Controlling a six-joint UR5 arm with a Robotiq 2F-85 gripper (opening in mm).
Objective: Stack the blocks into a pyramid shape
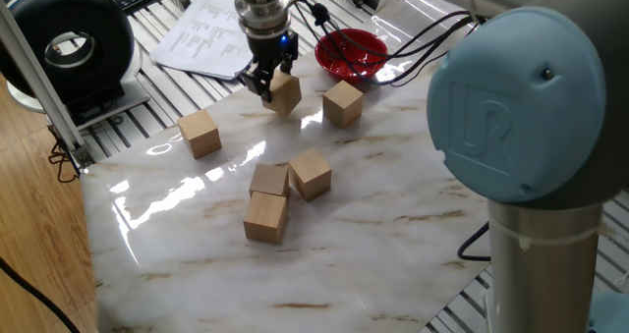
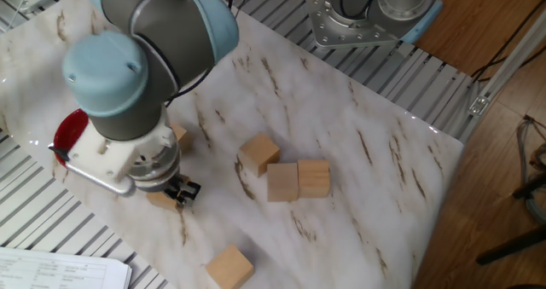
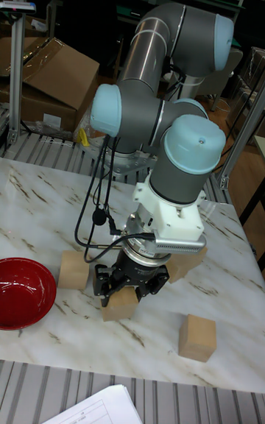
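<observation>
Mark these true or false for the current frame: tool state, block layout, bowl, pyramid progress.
1. The tool is shut on a block. True.
2. Some blocks are already stacked on top of each other. False: none sits on another; the cluster of three blocks lies flat on the table.
3. The red bowl holds a block. False: no block is in it.
4. One block sits alone near the table's edge, apart from the cluster. True.
5. The held block is above the cluster of three. False: it is away from the cluster, near another block and the bowl.
</observation>
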